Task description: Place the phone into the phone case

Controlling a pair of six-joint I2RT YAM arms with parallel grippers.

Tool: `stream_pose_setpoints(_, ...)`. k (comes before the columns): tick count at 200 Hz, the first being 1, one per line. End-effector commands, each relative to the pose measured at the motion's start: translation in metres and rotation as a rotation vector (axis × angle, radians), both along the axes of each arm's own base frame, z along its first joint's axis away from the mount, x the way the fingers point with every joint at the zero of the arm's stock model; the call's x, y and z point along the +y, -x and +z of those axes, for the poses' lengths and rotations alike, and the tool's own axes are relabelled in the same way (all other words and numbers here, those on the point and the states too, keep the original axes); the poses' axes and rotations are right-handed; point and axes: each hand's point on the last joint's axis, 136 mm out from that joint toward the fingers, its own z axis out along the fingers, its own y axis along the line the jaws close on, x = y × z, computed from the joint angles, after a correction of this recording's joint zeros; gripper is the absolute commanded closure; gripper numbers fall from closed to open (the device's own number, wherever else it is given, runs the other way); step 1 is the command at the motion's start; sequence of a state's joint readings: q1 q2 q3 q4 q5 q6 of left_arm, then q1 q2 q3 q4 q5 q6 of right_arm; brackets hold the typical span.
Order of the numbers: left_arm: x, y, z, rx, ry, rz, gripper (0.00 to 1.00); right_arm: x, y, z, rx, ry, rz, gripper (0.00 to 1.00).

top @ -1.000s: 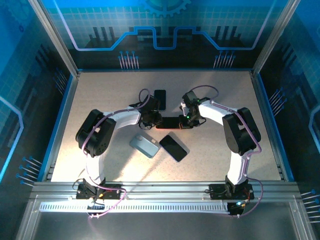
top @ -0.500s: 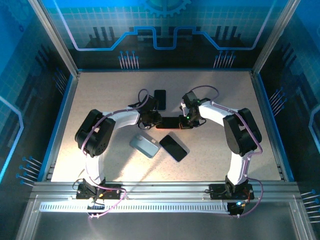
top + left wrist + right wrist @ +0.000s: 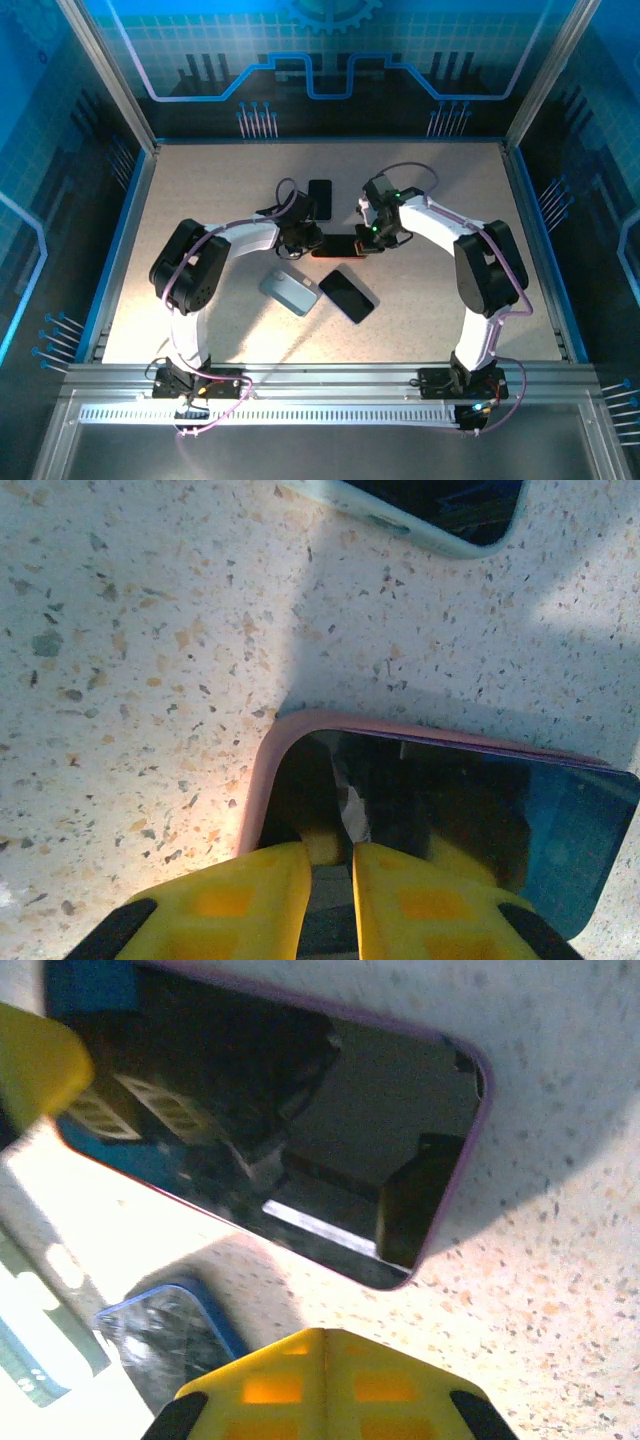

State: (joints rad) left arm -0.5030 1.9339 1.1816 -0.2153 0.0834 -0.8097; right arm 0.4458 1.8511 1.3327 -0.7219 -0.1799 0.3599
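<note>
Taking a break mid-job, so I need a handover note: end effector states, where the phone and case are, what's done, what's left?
Left end effector: part open, tips over the phone near the short end of the pink phone case.
Right end effector: shut, empty, tips just off the phone, not touching it.
Phone and case lie mid-table between both arms.
Spare items nearby: light-blue case and two black phones.
Done: the phone sits in the case at the left end.
Left: the far end's seating can't be told. Probably press it down, check the rim, back away.
</note>
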Motion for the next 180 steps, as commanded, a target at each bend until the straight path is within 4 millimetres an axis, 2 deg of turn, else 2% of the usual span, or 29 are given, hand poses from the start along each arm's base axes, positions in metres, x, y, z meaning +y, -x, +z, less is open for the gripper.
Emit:
stream_pose_setpoints(1,0.03,0.032,-0.041,0.136,-0.134,0.005,0.77,-0.001,0.0,0.014,0.005,-0.021,0.013,1.0)
stream_pose_setpoints(101,0.03,0.033,-0.043,0.142,-0.134,0.006,0.77,-0.016,0.0,-0.028,0.075,0.012,-0.023,1.0)
stream_pose_setpoints(180,0.03,0.034,-0.045,0.15,-0.135,0.006,0.78,-0.016,0.006,-0.054,0.125,0.013,-0.024,1.0)
